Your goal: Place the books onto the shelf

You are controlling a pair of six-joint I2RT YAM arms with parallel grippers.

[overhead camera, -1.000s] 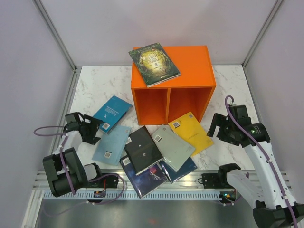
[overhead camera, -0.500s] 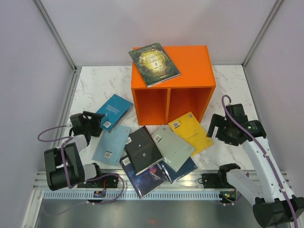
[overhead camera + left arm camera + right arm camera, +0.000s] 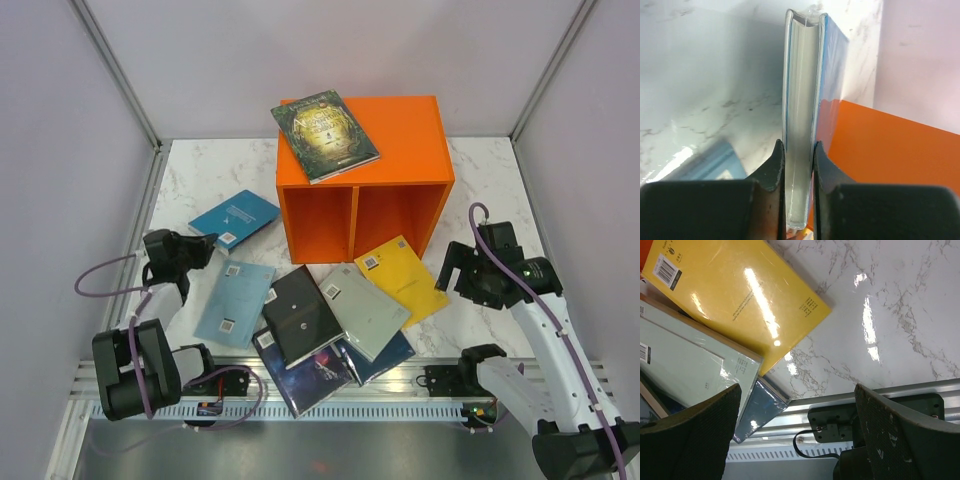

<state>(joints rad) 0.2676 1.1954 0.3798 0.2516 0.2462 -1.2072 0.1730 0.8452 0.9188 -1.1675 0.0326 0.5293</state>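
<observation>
Counting from the overhead view, eight books are found. One dark green book (image 3: 325, 135) lies flat on the roof of the orange shelf (image 3: 400, 120), overhanging its left edge slightly near the back. The shelf stands at the far middle of the marble table (image 3: 205, 170), and two cubbies split by one divider are seen in its front.

One teal book (image 3: 235, 216) is set apart, left of the shelf. It is clamped at its near edge by the left gripper (image 3: 203, 246). In the left wrist view, the two fingers (image 3: 774, 167) are pressed against the covers, with the page block (image 3: 800, 90) seen edge-on between them and the orange shelf wall (image 3: 890, 165) beyond. Whether this book is lifted clear of the table cannot be told.

Six books are spread in an overlapping fan in front of the shelf:
- one light blue (image 3: 235, 303)
- one black (image 3: 300, 315)
- one pale grey-green (image 3: 365, 308)
- one yellow (image 3: 402, 278)
- one dark space-patterned (image 3: 310, 375)
- one dark blue (image 3: 388, 357), mostly covered by the grey-green one

The right gripper (image 3: 460, 266) is held near the right edge of the yellow book, its jaws spread wide apart with nothing between them.
</observation>
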